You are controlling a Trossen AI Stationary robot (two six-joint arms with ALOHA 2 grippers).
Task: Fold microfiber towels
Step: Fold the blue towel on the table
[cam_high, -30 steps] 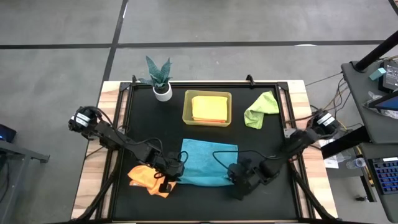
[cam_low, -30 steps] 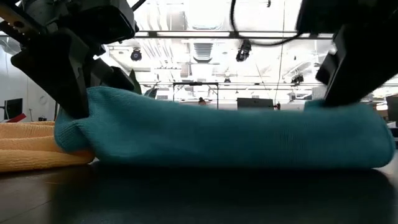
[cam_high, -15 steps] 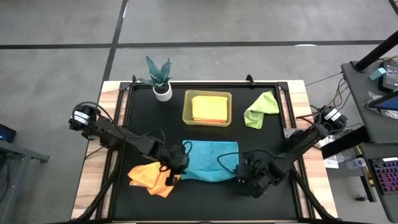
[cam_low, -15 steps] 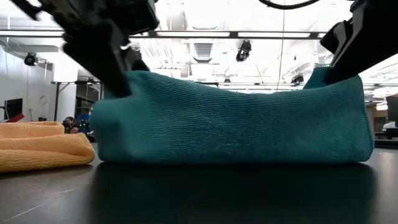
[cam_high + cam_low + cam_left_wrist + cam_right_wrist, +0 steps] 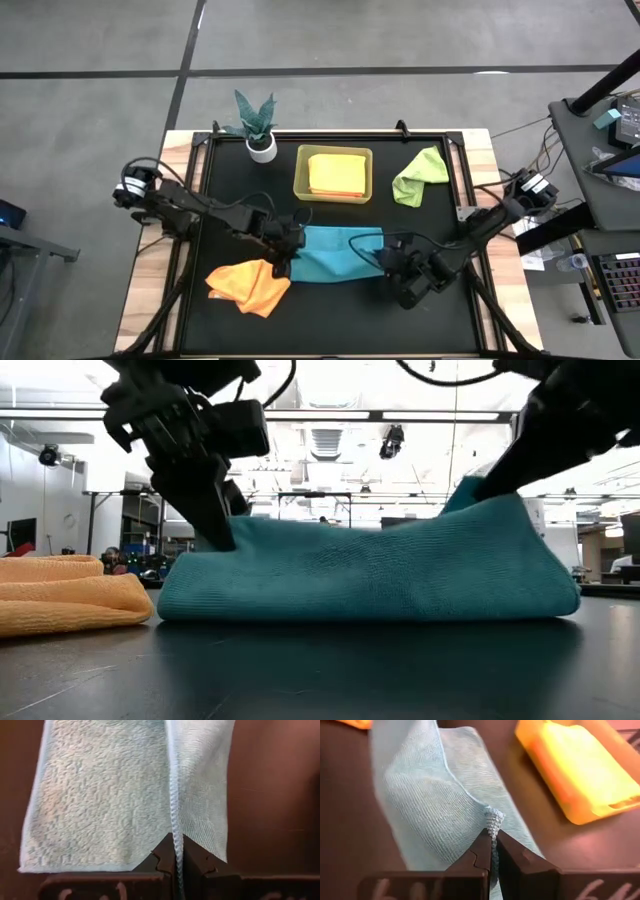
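Teal towel lies just below the bin, half folded. My left gripper and right gripper each pinch a corner, fingers clamped tight. I should carry both corners evenly toward the bin so edges meet squarely.

Orange towel cut off at the low view's left edge. Bin cropped at upper right in the right wrist view; contents indistinct.
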